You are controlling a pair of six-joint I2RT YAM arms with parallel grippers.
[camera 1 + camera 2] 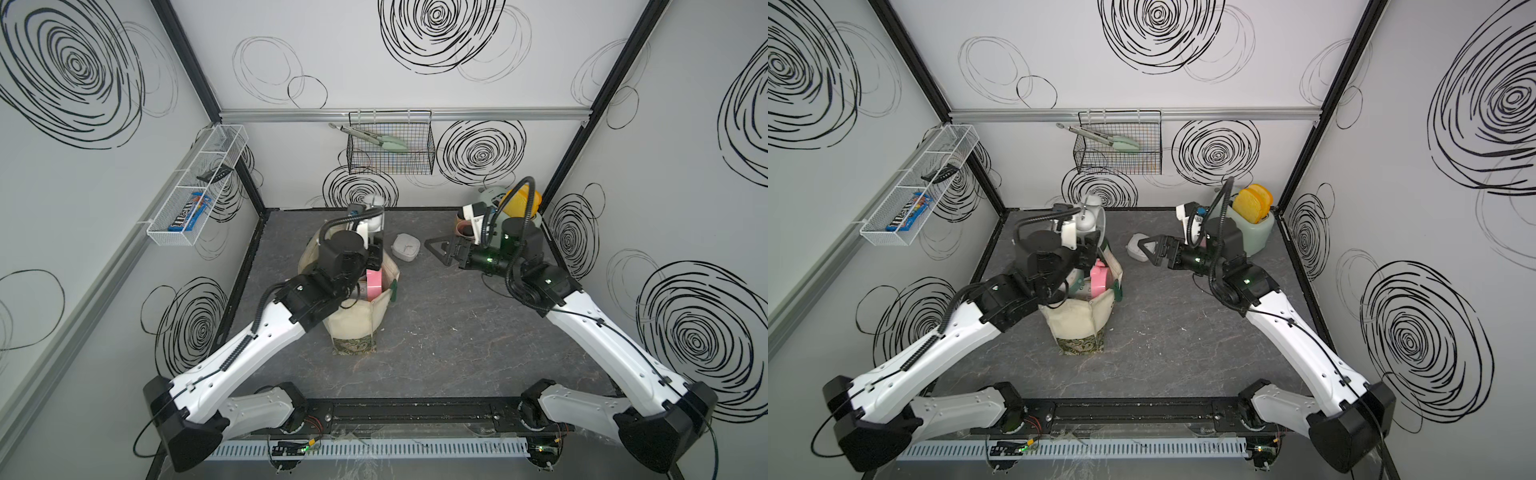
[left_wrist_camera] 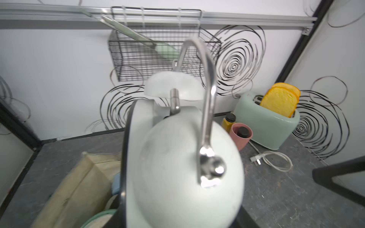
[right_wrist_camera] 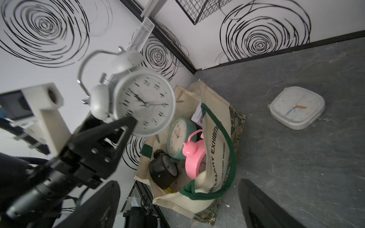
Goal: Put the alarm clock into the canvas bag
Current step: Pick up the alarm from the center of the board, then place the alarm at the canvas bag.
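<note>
1. Right wrist view: saw the alarm clock (image 3: 144, 102), white with two bells on top, up in the air and not inside the canvas bag (image 3: 215, 138).
2. Saw the left gripper (image 3: 126, 126) pinching the alarm clock low down, with a black finger on each side of it in the left wrist view.
3. Found the alarm clock over the far end of the bag's open top in both top views.
4. Found the canvas bag standing up on the gray table (image 1: 436, 332), mouth open.
5. Counted three more clocks inside: a green clock (image 3: 177, 136), a pink clock (image 3: 194, 159) and a black clock (image 3: 163, 171), packed close together and filling much of the room.
6. Saw a dark green handle (image 3: 234, 158) drooping over one side of the mouth.
7. Could not see most of the mouth in the top views, hidden under the left arm (image 1: 340, 257).
8. Saw the right gripper (image 1: 440, 251) spread wide with nothing in it, off to the side of the bag, just beside a square white clock (image 1: 405, 247) lying flat on the table.
9. Spotted a mint toaster (image 2: 270, 122) with yellow toast in the far right corner, plus a pink cup (image 2: 242, 136), a yellow bottle (image 2: 228, 121) and a white cord (image 2: 272, 159) near it.
10. Spotted a black wire basket (image 1: 390, 149) with tongs on the back wall and a white basket (image 1: 195, 187) with a candy box on the left wall.
</note>
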